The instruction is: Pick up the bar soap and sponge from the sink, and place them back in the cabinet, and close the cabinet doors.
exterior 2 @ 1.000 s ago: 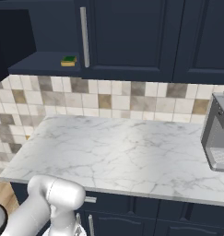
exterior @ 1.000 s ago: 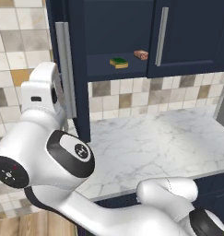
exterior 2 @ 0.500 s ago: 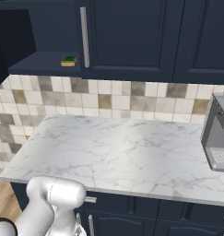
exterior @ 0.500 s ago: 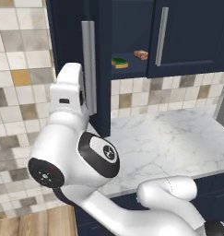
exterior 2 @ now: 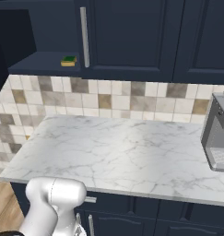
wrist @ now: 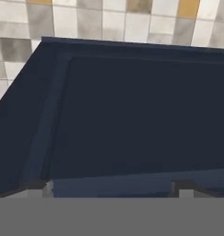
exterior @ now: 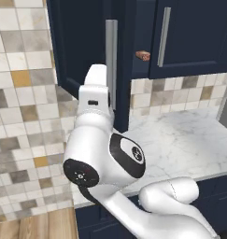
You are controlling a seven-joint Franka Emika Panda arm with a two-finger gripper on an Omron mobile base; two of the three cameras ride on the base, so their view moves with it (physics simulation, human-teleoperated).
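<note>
The navy wall cabinet has its left door (exterior: 87, 42) swung partway out, silver handle (exterior: 111, 65) on its free edge. The right door (exterior: 194, 32) is shut. My hand (exterior: 96, 86) is up against the left door's outer face. In the hand view that door panel (wrist: 132, 115) is very close, and my gripper (wrist: 109, 190) is open with nothing between its fingertips (wrist: 37, 188). The bar soap (exterior: 143, 55) lies on the cabinet shelf beside the door edge. The sponge (exterior 2: 68, 60) rests on the same shelf (exterior 2: 44, 62). The sink is out of view.
A white marble counter (exterior 2: 122, 147) runs below the cabinet, backed by a tiled wall (exterior 2: 118, 97). A grey coffee machine (exterior 2: 217, 138) stands at its right end. Navy base drawers (exterior 2: 132, 216) sit under the counter, and wooden floor (exterior: 35, 224) shows at the left.
The left cabinet door has swung to the right, toward shut, with my hand following against it. In the left base view it now covers the sponge.
</note>
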